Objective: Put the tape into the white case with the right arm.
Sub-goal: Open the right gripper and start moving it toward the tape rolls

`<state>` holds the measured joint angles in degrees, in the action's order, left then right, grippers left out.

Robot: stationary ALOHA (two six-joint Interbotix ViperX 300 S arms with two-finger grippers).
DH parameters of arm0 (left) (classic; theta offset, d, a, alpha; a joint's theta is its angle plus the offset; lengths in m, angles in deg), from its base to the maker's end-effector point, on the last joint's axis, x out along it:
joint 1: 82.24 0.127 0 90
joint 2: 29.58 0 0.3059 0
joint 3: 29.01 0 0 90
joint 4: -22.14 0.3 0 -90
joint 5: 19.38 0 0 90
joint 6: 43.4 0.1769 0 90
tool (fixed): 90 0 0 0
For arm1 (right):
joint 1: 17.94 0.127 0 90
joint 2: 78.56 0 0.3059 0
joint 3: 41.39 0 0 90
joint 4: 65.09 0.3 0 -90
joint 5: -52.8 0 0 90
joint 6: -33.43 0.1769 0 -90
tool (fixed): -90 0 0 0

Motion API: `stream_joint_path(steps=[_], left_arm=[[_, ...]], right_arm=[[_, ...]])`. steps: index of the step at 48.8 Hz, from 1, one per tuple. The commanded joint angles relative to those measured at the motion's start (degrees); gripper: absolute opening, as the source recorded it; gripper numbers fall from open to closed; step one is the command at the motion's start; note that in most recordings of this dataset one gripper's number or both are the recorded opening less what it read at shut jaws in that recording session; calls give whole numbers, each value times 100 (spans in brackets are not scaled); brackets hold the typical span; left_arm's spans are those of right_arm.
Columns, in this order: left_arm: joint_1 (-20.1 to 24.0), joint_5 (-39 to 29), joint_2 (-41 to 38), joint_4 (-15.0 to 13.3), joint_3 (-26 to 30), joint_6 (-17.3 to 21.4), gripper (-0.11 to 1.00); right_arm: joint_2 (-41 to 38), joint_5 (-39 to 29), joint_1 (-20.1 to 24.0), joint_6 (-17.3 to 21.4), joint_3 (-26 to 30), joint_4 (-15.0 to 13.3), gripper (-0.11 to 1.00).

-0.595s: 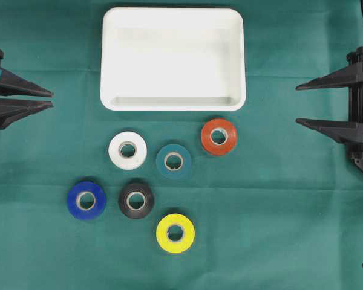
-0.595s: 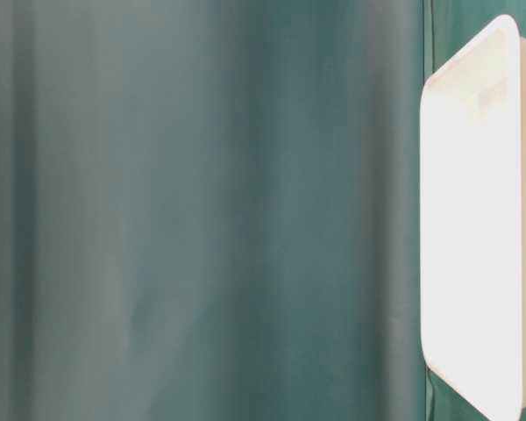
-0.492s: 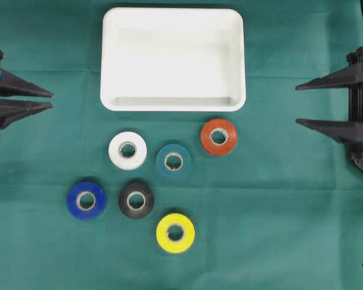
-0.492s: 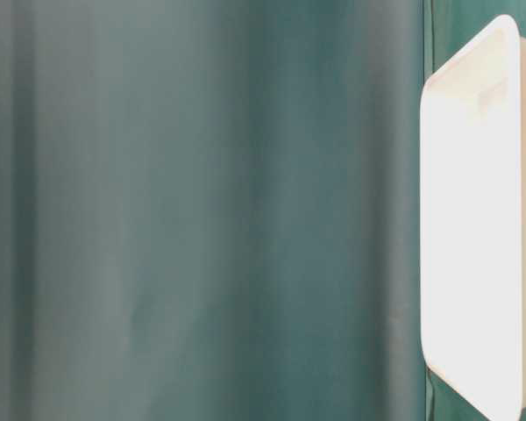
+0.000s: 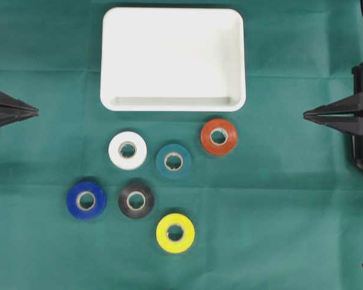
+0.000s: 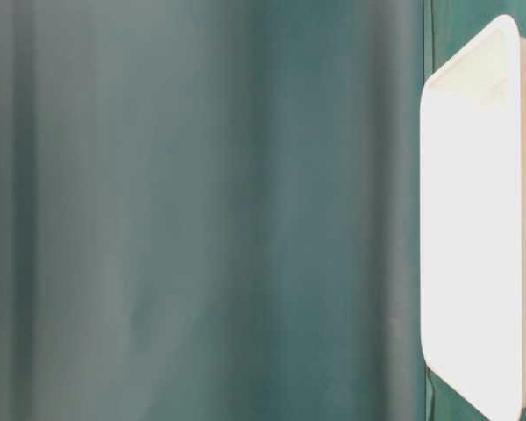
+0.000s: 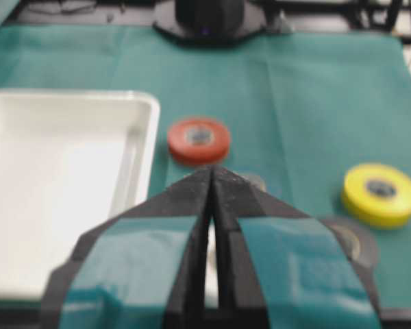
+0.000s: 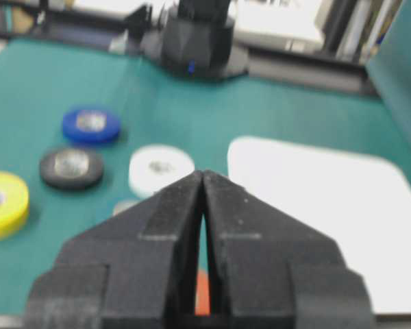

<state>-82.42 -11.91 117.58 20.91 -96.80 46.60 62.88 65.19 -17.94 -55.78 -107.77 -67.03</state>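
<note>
The white case (image 5: 172,60) lies empty at the back middle of the green cloth. Several tape rolls lie in front of it: orange (image 5: 218,136), teal (image 5: 173,161), white (image 5: 127,150), black (image 5: 136,200), blue (image 5: 86,200) and yellow (image 5: 175,232). My right gripper (image 5: 307,113), plain black, is shut and empty at the right edge, well apart from the orange roll. My left gripper (image 5: 33,112), with teal patches, is shut and empty at the left edge. The right wrist view shows the right gripper's tips (image 8: 203,175) meeting, with the white roll (image 8: 161,168) and case (image 8: 329,212) beyond.
The left wrist view shows the shut left gripper (image 7: 212,171), the orange roll (image 7: 198,140), the yellow roll (image 7: 380,194) and the case (image 7: 55,192). The table-level view shows only green cloth and the case's side (image 6: 473,219). The opposite arm's base (image 8: 195,38) stands at the far edge.
Both grippers have closed from open to shut. The left gripper's tip now sits a little further left. The tape rolls and the case have not moved.
</note>
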Motion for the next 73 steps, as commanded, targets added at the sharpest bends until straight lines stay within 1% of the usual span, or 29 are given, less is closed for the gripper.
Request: stream_joint_path(steps=[1,10,16,19,21,24,26,28,33,35,42,59,66,73], left_arm=[[-9,-290,167,-18,-26,-9,0],[-9,-554,448,-9,-237,18,0],[-9,-650,483,-18,-316,9,0],[-9,-677,483,-9,-316,0,0],[-9,-677,475,-9,-316,0,0],[-9,-677,483,-9,-316,0,0],[-9,-686,483,-9,-308,0,0],[-9,-686,483,-9,-316,-9,0],[-9,-686,483,-9,-316,-9,0],[-9,-686,483,-18,-316,-9,0],[-9,-686,483,-9,-325,0,0],[-9,-686,483,-18,-334,0,0],[-9,-686,483,-9,-334,0,0],[-9,-686,483,-9,-334,0,0]], right_arm=[[-35,-141,18,9,-9,-9,-10],[-62,-246,9,9,-220,-9,-9],[-79,-264,18,9,-325,-9,-9],[-88,-290,18,9,-360,-9,-7],[-105,-316,18,9,-378,-9,-3],[-141,-387,18,9,-413,-18,5],[-167,-475,18,9,-422,-9,12],[-211,-615,26,35,-422,-9,21],[-264,-923,35,167,-360,-9,50],[-264,-1002,35,229,-325,-18,56],[-246,-1099,35,352,-308,-18,55],[-360,-1099,53,360,-211,-18,55],[-589,-1081,88,360,-70,-35,55],[-967,-984,149,360,123,-158,55]])
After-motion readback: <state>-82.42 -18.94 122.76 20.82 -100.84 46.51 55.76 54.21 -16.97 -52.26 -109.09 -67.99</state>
